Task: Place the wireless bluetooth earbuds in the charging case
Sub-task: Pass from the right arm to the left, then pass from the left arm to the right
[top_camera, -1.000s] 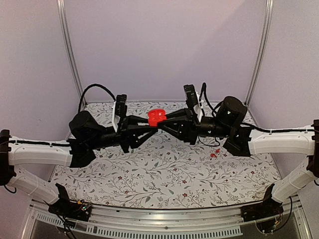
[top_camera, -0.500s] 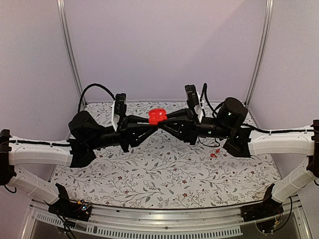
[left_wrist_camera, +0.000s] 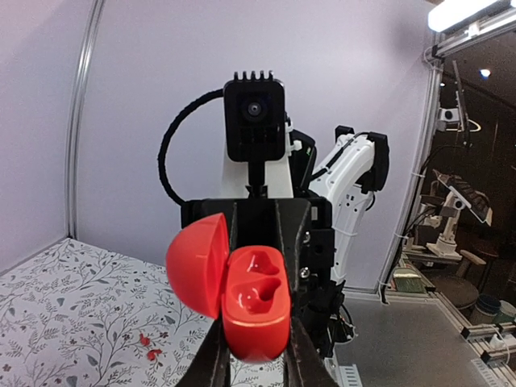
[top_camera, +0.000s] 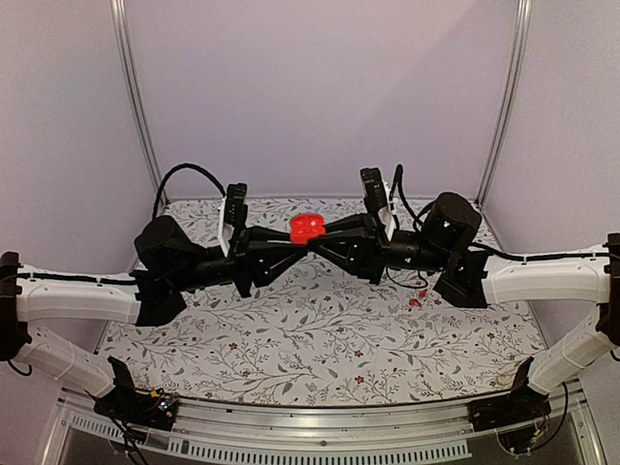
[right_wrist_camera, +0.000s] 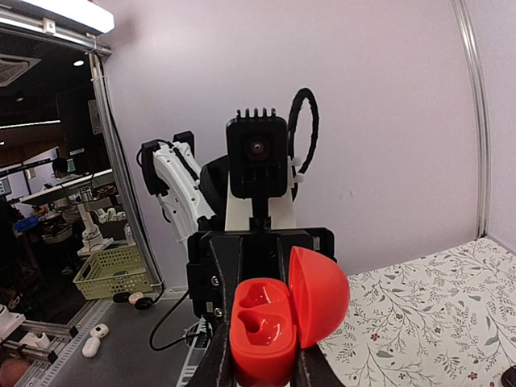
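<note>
So both arms meet mid-air, tip to tip, with the red case (top_camera: 306, 229) pinched between them. The left gripper (left_wrist_camera: 256, 343) has its fingers clamped on the sides of the case body, and the right gripper (right_wrist_camera: 262, 355) is closed on it from the opposite side, so it looks like a two-handed hold. The lid (left_wrist_camera: 197, 262) is flipped open and sticks out sideways past the fingers. Both sockets (right_wrist_camera: 260, 310) face up and look empty.

The earbuds (top_camera: 416, 300) aren't anywhere near the fingers. They're two tiny red bits lying on the table (top_camera: 291, 339), down below the right arm's wrist and well apart from both sets of fingertips.

My read: the case is opened and nothing is loaded yet. Next, I'd guess one gripper has to let go and go down for a bud while the other keeps the case level and open. The right one sits closer to them. Those buds are far smaller than a finger, so the pinch needs to be dead centred or they'll squirt away.
</note>
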Action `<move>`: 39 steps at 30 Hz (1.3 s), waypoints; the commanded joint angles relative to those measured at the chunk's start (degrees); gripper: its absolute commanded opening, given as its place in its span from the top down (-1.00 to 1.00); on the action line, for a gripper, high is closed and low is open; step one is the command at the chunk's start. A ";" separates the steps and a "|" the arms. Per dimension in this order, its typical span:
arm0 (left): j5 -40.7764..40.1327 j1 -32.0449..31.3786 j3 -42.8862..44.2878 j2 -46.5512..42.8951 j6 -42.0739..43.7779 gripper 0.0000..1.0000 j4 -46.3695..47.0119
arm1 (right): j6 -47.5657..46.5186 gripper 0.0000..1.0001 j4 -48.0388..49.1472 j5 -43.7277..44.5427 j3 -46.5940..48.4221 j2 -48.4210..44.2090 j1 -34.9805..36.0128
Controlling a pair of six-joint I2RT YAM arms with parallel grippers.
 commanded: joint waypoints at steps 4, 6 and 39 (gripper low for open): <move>-0.75 -0.48 -0.63 -1.42 1.90 1.00 -1.10 | 2.35 0.35 -0.99 0.66 -1.48 -1.00 -1.09; -0.63 -0.43 -1.13 -1.57 2.06 1.00 -1.62 | 3.30 0.18 -0.94 -0.10 -1.75 -1.26 -2.02; 7.96 0.23 2.89 -1.61 8.75 1.00 -21.93 | -10.25 0.16 -39.26 -8.68 10.40 -1.30 -4.42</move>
